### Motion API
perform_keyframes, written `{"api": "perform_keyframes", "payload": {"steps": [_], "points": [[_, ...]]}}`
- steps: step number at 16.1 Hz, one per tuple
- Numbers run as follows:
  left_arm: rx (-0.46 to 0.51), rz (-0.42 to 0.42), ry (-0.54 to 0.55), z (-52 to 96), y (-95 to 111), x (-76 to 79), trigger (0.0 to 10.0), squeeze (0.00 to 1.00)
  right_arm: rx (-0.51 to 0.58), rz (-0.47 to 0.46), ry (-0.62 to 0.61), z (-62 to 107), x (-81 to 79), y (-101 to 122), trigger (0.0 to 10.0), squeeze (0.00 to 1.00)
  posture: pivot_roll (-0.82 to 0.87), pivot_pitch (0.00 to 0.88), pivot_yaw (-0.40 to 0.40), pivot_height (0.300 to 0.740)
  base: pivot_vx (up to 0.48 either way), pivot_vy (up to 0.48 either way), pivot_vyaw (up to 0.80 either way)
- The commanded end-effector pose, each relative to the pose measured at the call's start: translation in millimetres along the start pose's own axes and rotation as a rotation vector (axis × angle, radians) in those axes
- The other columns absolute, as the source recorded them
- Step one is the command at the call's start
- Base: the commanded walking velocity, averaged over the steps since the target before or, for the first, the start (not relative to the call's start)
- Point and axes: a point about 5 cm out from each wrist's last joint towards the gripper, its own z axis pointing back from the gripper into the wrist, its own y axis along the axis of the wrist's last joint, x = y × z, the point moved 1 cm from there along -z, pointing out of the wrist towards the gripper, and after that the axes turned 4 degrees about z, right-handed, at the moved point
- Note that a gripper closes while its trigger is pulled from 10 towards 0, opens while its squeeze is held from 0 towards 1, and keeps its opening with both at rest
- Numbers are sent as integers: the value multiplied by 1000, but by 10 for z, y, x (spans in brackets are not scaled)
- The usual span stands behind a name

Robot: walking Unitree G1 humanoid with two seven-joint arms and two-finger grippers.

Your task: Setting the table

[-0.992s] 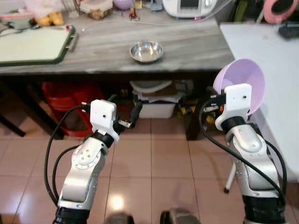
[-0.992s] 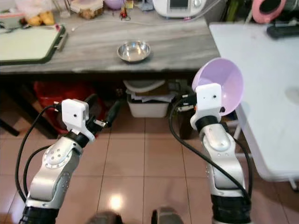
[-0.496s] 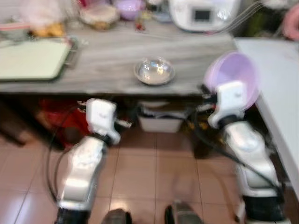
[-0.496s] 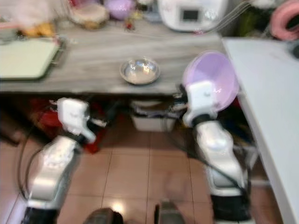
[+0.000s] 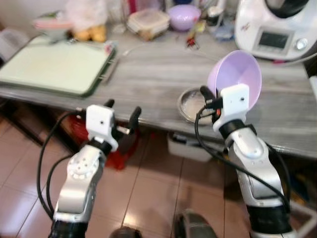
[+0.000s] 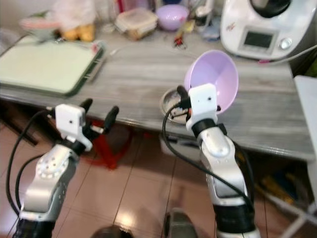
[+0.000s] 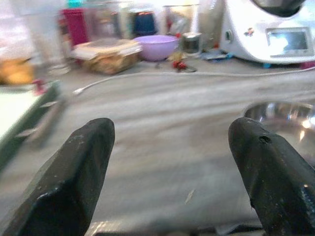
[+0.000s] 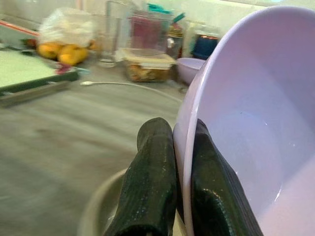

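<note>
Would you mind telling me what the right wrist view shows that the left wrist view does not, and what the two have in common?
The right wrist view alone shows the right gripper pinching the rim of the lilac bowl, one finger each side, plus yellow fruit. The left wrist view alone shows the left gripper open and empty, and the white kitchen machine. Both show the grey wooden table, the steel bowl, the food container and the small purple bowl.

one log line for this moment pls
right gripper: shut on purple bowl, above steel bowl | left gripper: open, empty, at table edge
</note>
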Motion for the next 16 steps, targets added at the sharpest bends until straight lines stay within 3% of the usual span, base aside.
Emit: {"api": "perform_keyframes", "payload": {"steps": [1, 4, 8, 10, 16], "points": [[5, -3, -20, -15, 10, 52, 10000, 0, 10, 7, -2, 7, 45, 7, 10000, 0, -41, 91, 28, 740, 472, 0, 0], [4, 10, -12, -16, 8, 46, 10000, 0, 19, 6, 19, -6, 22, 11, 10000, 0, -41, 91, 28, 740, 461, 0, 0], [17, 11, 35, 8, 36, -31, 10000, 0, 33, 0, 166, -70, -107, 32, 10000, 0, -36, 104, 31, 740, 0, 0, 0], [14, 8, 43, 35, 35, -49, 10000, 0, 5, -20, 316, -101, -302, -9, 10000, 0, -29, 107, 28, 740, 0, 0, 0], [7, 13, 50, 73, 22, -42, 10000, 0, -112, 57, 440, -28, -464, -192, 10000, 0, -27, 115, 23, 740, 0, 0, 0]]}}
